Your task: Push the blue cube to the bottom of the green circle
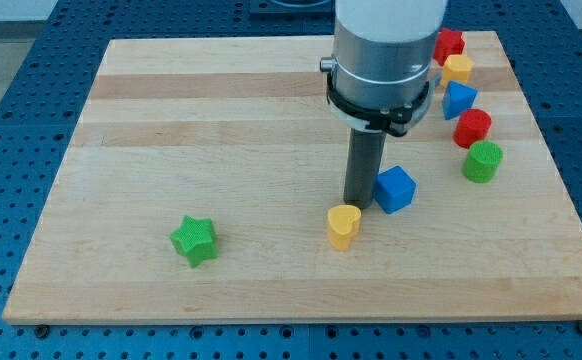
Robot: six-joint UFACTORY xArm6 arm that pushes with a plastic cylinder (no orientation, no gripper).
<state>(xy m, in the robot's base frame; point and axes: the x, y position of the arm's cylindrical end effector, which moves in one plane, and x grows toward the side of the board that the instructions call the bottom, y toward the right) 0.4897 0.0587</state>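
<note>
The blue cube (395, 189) lies right of the board's middle. The green circle (482, 161), a short green cylinder, stands up and to the right of it, near the board's right edge. My tip (359, 205) rests on the board just left of the blue cube, touching or nearly touching its left side. The rod hangs from the grey arm (386, 55) at the view's top. A yellow heart block (344, 226) sits just below my tip.
A green star (193, 240) lies at the lower left. Along the right edge, above the green circle, stand a red cylinder (472, 128), a blue triangle-like block (458, 100), a yellow block (457, 69) and a red block (449, 44). The wooden board (221, 130) lies on a blue perforated table.
</note>
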